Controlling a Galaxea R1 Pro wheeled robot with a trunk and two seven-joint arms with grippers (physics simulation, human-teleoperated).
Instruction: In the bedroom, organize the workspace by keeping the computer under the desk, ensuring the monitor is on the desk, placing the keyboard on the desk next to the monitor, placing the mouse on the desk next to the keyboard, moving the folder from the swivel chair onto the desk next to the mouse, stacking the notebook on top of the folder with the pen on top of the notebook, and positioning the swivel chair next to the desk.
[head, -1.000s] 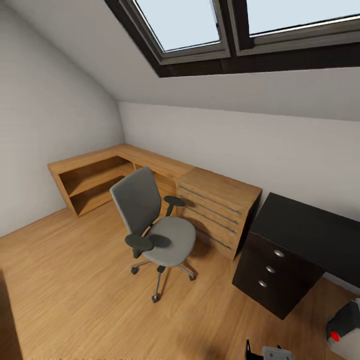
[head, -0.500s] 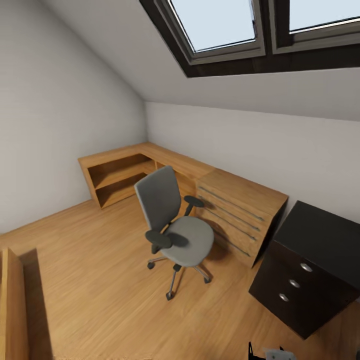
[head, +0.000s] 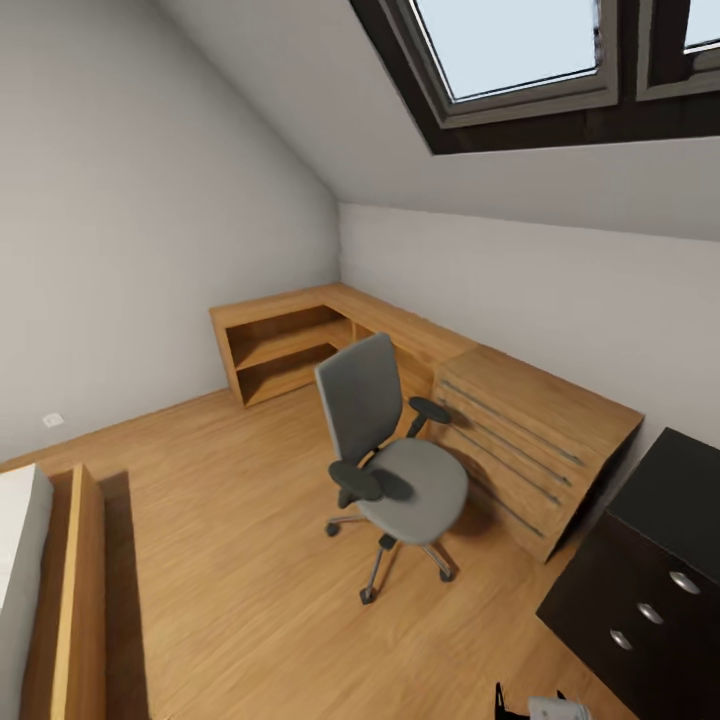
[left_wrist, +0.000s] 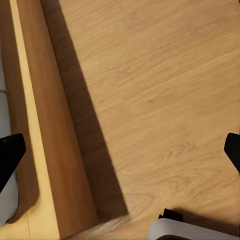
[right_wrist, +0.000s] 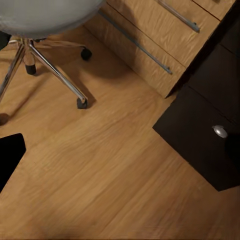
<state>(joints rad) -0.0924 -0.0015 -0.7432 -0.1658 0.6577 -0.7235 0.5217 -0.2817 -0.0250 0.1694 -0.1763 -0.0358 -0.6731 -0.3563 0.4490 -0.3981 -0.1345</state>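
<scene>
The swivel chair (head: 385, 468) stands on the light wood floor (head: 230, 520) of the bedroom, its grey seat bare, its star base and casters also seen from the right wrist (right_wrist: 50, 65); just beside it, on the wall side, is a light-wood drawer chest (head: 530, 445) with bar handles; beyond the chair a low wooden corner shelf unit (head: 290, 345) runs along the wall; the desk (head: 650, 580), black with round silver knobs, adjoins the far end of the chest from the chair, and its drawer unit shows in the right wrist view (right_wrist: 210, 135) near the chair's casters; a dark-framed skylight (head: 520, 60) sits in the sloped ceiling above the chair; well apart from the chair, a wooden bed frame (head: 75, 590) edges the floor, seen also from the left wrist (left_wrist: 50, 125); no brand, label or writing is readable; the left gripper's (left_wrist: 120, 155) dark fingertips (left_wrist: 10, 155) stand wide apart, grasping nothing; whether the right gripper's (right_wrist: 7, 155) fingers are released or clenched cannot be told.
</scene>
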